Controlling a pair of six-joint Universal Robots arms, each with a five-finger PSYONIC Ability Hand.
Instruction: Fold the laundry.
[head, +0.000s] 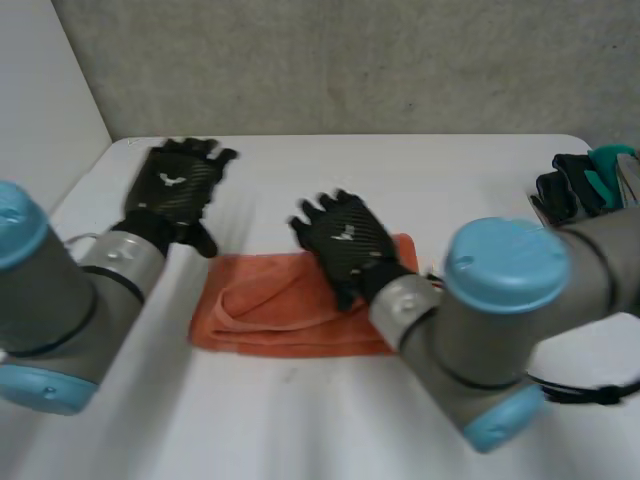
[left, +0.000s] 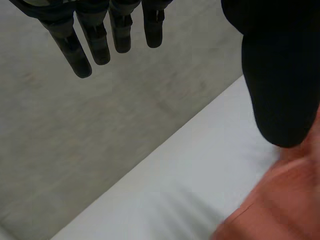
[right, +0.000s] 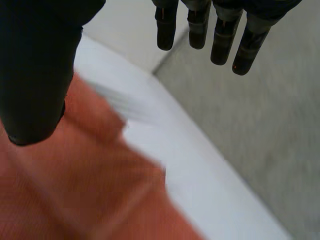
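Both hands are open and empty; dragging the right hand over the cloth, or the left hand beside it, may undo your fold.

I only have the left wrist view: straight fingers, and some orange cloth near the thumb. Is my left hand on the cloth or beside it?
Observer: Beside it. In the head view the left hand is open over bare table, just past the far left corner of the orange cloth, and it holds nothing.
Operator: And where is the other hand?
Observer: The right hand is open with straight fingers, above the cloth's far edge toward its right end. It does not touch the cloth.
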